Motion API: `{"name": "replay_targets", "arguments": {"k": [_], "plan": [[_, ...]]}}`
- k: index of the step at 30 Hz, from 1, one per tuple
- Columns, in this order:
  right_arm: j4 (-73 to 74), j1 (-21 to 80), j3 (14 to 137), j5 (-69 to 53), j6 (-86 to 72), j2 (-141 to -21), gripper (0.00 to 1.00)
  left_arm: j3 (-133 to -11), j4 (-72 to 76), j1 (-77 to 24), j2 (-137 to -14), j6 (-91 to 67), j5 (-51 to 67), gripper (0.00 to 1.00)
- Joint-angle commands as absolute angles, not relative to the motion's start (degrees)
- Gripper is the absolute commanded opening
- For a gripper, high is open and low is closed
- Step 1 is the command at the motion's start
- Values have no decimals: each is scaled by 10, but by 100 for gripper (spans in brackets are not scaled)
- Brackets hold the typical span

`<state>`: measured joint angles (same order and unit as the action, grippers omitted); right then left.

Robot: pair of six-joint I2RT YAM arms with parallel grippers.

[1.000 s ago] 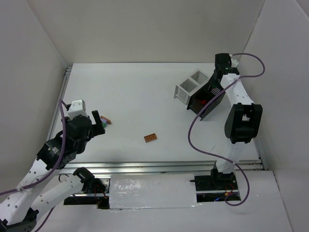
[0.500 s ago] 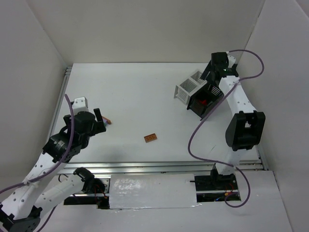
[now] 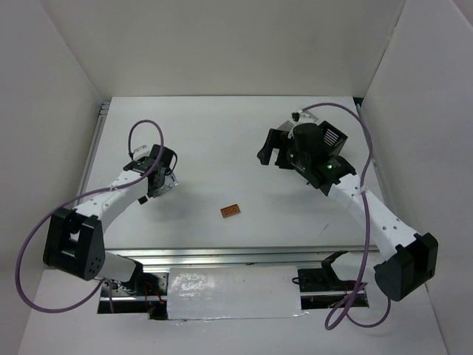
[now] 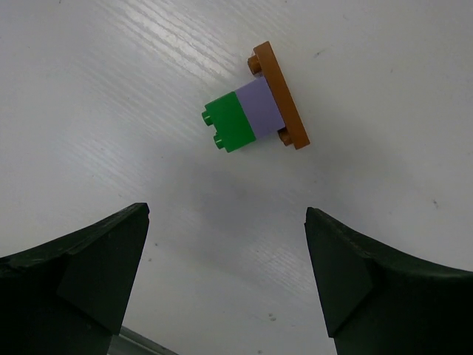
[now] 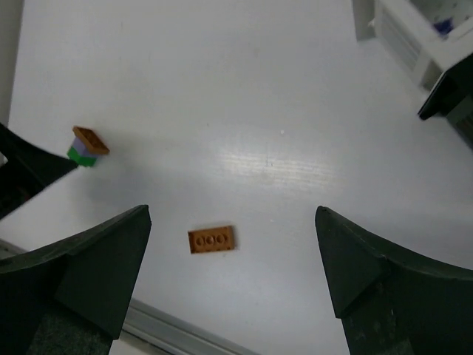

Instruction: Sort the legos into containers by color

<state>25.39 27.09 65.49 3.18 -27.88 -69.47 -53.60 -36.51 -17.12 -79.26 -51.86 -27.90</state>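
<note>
The white counter (image 3: pixel 222 133) holds everything. The left arm (image 3: pixel 103 203) comes in from the left side, and its tip points down. The right arm (image 3: pixel 369 211) reaches from the right side toward the back of the counter.

A white box (image 5: pixel 399 33) sits at the back right with a blurry purple bit (image 5: pixel 441 27) inside. A black box (image 5: pixel 452 92) is just beside it, and its inside is hidden.

The left fingers (image 4: pixel 89 274) are wide apart and hold nothing. The lego stack (image 4: pixel 251 115), green, purple and orange-brown, lies tipped over just ahead of their gap, not touching them.

The right fingers (image 5: pixel 81 266) are wide apart too, and they hold nothing. The flat lego (image 5: pixel 211 239), orange-brown, lies on the counter and shows in their gap.
</note>
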Motion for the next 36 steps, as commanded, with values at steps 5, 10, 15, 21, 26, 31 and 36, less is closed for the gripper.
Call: {"name": "replay_targets", "arguments": {"k": [5, 10, 15, 21, 26, 31, 36], "plan": [[171, 284, 569, -54, -291, -689, 100, -600, -319, -127, -874, -587, -286, 99], [158, 290, 555, -69, -287, -698, 99, -603, -296, -120, -929, -594, -276, 99], [141, 296, 541, -76, -286, -692, 100, -564, -259, -120, -937, -615, -270, 100], [127, 300, 530, -84, -286, -686, 99, -563, -247, -117, -968, -619, -287, 72], [125, 303, 524, -87, -287, -677, 100, -561, -223, -112, -1000, -608, -272, 59], [99, 303, 508, -122, -300, -669, 100, -556, -200, -112, -997, -562, -230, 0], [71, 297, 479, -124, -362, -639, 100, -491, -27, -184, -874, -413, -124, 0]]}}
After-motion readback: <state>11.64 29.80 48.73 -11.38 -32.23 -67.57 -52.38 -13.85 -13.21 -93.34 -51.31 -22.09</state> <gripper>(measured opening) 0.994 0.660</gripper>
